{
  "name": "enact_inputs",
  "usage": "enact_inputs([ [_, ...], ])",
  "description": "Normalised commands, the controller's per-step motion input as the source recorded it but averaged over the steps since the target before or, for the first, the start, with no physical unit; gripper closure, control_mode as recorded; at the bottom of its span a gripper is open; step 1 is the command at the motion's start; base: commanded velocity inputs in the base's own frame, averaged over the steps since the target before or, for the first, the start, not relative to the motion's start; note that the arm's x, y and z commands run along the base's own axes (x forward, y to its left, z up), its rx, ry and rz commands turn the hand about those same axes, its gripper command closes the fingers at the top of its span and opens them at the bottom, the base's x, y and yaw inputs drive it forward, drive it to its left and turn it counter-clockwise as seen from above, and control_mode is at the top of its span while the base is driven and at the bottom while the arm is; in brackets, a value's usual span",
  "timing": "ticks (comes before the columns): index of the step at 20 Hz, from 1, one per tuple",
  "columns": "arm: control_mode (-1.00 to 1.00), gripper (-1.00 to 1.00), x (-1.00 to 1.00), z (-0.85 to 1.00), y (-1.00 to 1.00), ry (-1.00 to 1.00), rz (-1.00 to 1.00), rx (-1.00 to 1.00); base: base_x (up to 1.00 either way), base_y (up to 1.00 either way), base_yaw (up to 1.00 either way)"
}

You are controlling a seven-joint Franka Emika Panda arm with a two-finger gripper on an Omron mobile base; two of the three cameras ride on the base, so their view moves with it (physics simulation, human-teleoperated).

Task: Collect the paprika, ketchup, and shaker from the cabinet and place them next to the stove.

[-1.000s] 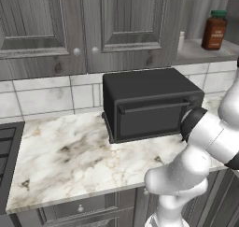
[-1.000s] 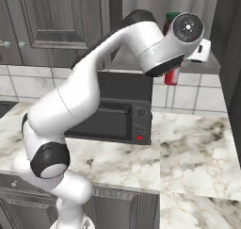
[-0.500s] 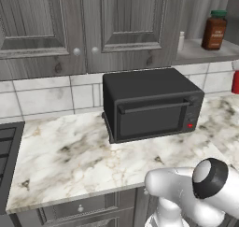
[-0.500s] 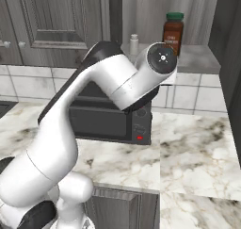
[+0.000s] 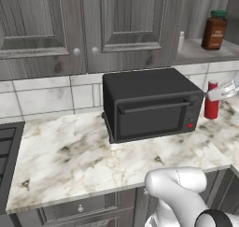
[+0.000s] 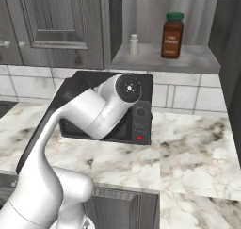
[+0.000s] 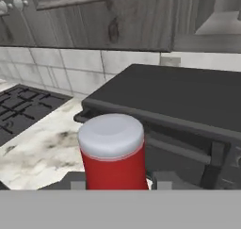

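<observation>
The ketchup (image 5: pixel 211 101), a red bottle with a white cap, hangs upright just right of the toaster oven, and my gripper (image 5: pixel 222 92) is shut on it from the right. In the hand view the ketchup (image 7: pixel 113 152) stands between my fingertips, gripper (image 7: pixel 117 182), facing the oven and the stove (image 7: pixel 23 111) beyond it. The paprika (image 5: pixel 214 30) and the small white shaker (image 5: pixel 181 41) stand on the open cabinet shelf (image 5: pixel 200 53). From the right, the paprika (image 6: pixel 172 35) and shaker (image 6: pixel 134 44) show above my arm. The stove (image 5: pixel 6 151) lies at the counter's left end.
A black toaster oven (image 5: pixel 149 104) sits mid-counter against the tiled wall, between the stove and the held bottle. Marble counter (image 5: pixel 70 160) lies open between oven and stove. Closed cabinet doors (image 5: pixel 93 25) with round knobs hang above. My arm's wrist (image 6: pixel 128 87) blocks part of the oven front in the right view.
The ketchup has come away from the cabinet opening, moving left and down to beside the toaster oven. The arm has folded lower, with its wrist now in front of the oven in the right view.
</observation>
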Motion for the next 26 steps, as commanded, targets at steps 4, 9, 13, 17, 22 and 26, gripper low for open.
enact_inputs([
  [4,-1.00,1.00,0.00,-0.30,1.00,0.07,0.34,0.00,0.00,0.00,0.00],
  [9,-1.00,1.00,0.00,-0.21,1.00,0.08,0.35,0.00,0.00,0.00,0.00],
  [13,-1.00,1.00,0.00,-0.21,1.00,0.06,0.36,0.00,0.00,0.00,0.00],
  [17,-1.00,1.00,0.00,-0.24,1.00,0.04,0.36,0.00,0.00,0.00,0.00],
  [22,-1.00,1.00,0.00,-0.27,1.00,0.02,0.32,0.01,0.00,0.00,0.00],
  [26,-1.00,1.00,0.00,-0.32,0.99,0.00,0.26,0.03,0.00,0.00,0.00],
])
